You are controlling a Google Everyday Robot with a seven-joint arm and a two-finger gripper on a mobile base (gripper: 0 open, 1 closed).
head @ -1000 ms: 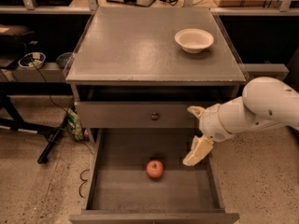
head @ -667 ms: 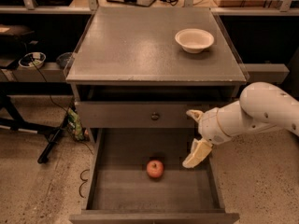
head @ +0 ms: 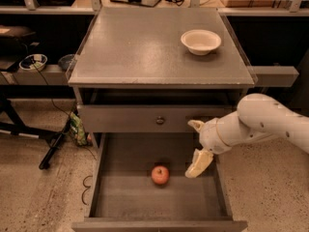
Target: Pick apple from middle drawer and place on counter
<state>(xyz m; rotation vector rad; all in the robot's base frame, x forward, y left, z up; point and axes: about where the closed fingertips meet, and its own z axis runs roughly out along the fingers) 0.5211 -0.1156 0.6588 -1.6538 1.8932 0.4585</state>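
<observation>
The small red apple (head: 160, 174) lies on the plank floor of the pulled-out middle drawer (head: 125, 195), near its middle. My gripper (head: 196, 146) hangs over the drawer's right part, to the right of the apple and a little above it, not touching it. Its two cream fingers (head: 198, 163) stand spread apart and hold nothing. The white arm reaches in from the right. The grey counter (head: 145, 42) tops the cabinet above the drawer.
A white bowl (head: 201, 41) sits on the counter's back right. A grey drawer front with a round knob (head: 160, 120) is shut just above the open drawer. Dark shelving, cables and a stand leg (head: 53, 146) lie to the left on the speckled floor.
My gripper and arm have shifted a little to the left, toward the apple. The apple and the bowl have not moved.
</observation>
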